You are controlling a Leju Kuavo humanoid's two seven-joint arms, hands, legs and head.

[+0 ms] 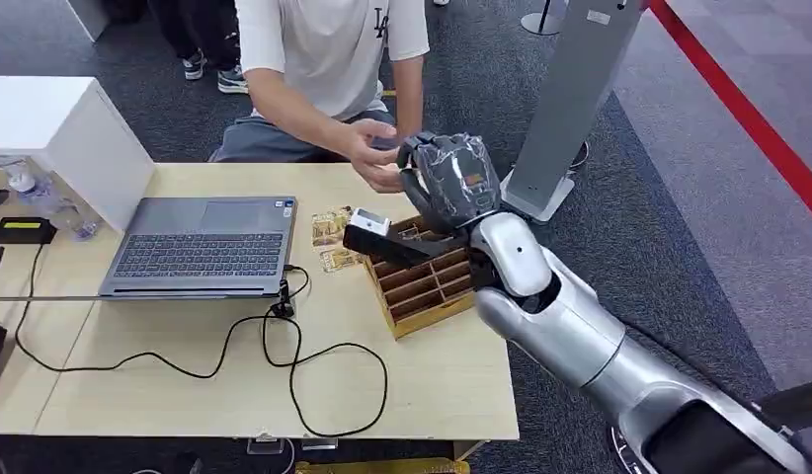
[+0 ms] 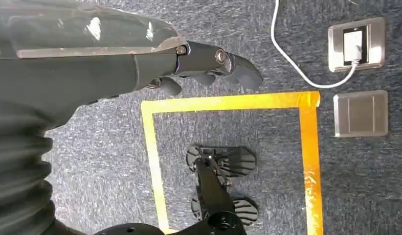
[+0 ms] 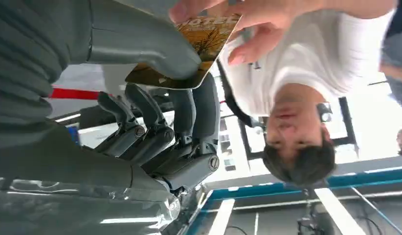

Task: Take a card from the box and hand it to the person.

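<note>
My right hand (image 1: 451,180) is raised above the far end of the wooden card box (image 1: 422,286), its back toward me. In the right wrist view its thumb (image 3: 155,54) and fingers pinch a yellow-brown printed card (image 3: 189,49). The person's hand (image 3: 248,22) holds the card's other end; in the head view that hand (image 1: 367,150) meets mine over the table's far edge. The box has several slotted rows. My left hand (image 2: 140,63) hangs over the carpet, fingers loosely stretched, holding nothing.
A grey laptop (image 1: 200,247) with a looping black cable (image 1: 284,360) takes up the table's left half. Two loose cards (image 1: 331,234) lie beside the box. The person sits across the table. A grey stand (image 1: 570,99) rises at the right.
</note>
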